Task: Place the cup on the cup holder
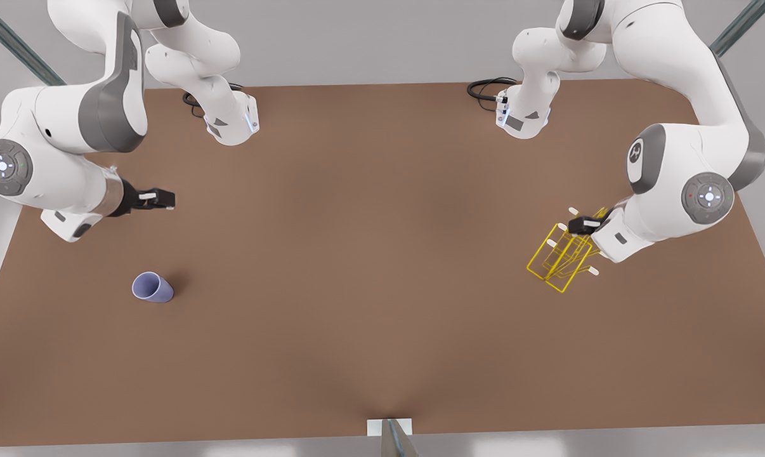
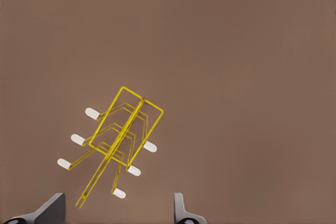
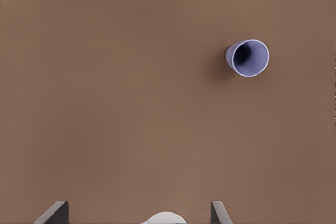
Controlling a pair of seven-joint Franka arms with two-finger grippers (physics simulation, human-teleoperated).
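The pale lavender-blue cup (image 1: pixel 152 287) stands on the brown table at the front view's left, its open mouth (image 3: pixel 250 57) facing up. My right gripper (image 1: pixel 163 199) hovers above the table, farther back than the cup and apart from it; its fingers (image 3: pixel 55 212) are spread open and hold nothing. The yellow wire cup holder (image 1: pixel 561 257) with white-tipped prongs rests at the front view's right. My left gripper (image 1: pixel 579 225) hangs over the rack's back end, open and empty, with the rack (image 2: pixel 123 135) below its fingers (image 2: pixel 181 211).
Both arm bases (image 1: pixel 230 120) (image 1: pixel 522 114) with black cables stand at the table's far edge. The brown tabletop (image 1: pixel 370 254) stretches wide between cup and rack. A small white bracket (image 1: pixel 389 426) sits at the near edge.
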